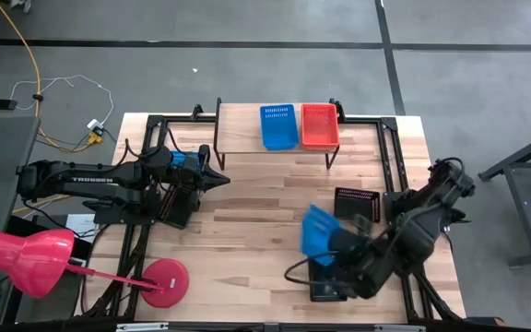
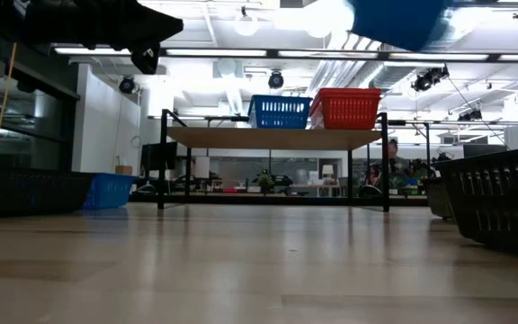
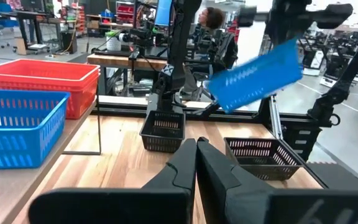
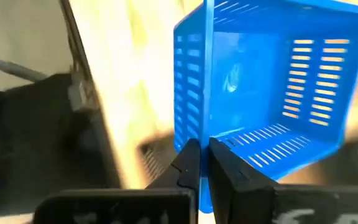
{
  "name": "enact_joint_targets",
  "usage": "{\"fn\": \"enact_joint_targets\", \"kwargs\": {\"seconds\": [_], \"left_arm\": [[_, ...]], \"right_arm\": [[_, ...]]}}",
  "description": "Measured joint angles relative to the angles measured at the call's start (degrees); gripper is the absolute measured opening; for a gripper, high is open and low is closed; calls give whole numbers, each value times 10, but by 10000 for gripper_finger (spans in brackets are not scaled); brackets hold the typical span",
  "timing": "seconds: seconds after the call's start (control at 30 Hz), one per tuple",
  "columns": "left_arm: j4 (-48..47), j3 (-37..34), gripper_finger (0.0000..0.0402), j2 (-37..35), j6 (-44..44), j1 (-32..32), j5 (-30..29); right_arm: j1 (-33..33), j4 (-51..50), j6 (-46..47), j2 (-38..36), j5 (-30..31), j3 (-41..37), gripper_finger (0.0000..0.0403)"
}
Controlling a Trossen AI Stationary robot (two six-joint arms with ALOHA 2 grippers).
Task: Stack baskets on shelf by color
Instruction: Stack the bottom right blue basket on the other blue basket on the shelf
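Held blue basket (image 4: 272,87): tilted in the air, clamped by its rim, opening turned sideways.
Right gripper (image 4: 204,163): narrow, pinching that rim.
Left gripper (image 3: 196,163): fingers pressed together, empty, well apart.
Shelf (image 1: 247,138): blue basket (image 1: 279,125) and red basket (image 1: 320,124) touching, long axes parallel, both empty.

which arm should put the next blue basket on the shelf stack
Right. Its right gripper is shut on the lifted blue basket. The left gripper, shut and empty, hangs near the shelf.
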Motion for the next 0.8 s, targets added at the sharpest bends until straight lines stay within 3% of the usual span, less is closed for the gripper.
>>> {"fn": "enact_joint_targets", "kwargs": {"seconds": [0.1, 0.23, 0.47, 0.57, 0.8], "left_arm": [[0, 0, 0, 0, 0, 0, 0], [0, 0, 0, 0, 10, 0, 0], [-3, 0, 0, 0, 13, 0, 0], [-9, 0, 0, 0, 1, 0, 0], [-15, 0, 0, 0, -11, -7, -1]], "right_arm": [[-34, 44, -180, 0, 41, 5, 0], [-103, 91, -372, 0, 52, 5, 0], [-232, 102, -698, 0, 102, 5, 0], [-289, 108, -772, 0, 125, 5, 0], [-423, 124, -851, 0, 112, -5, 0]]}}
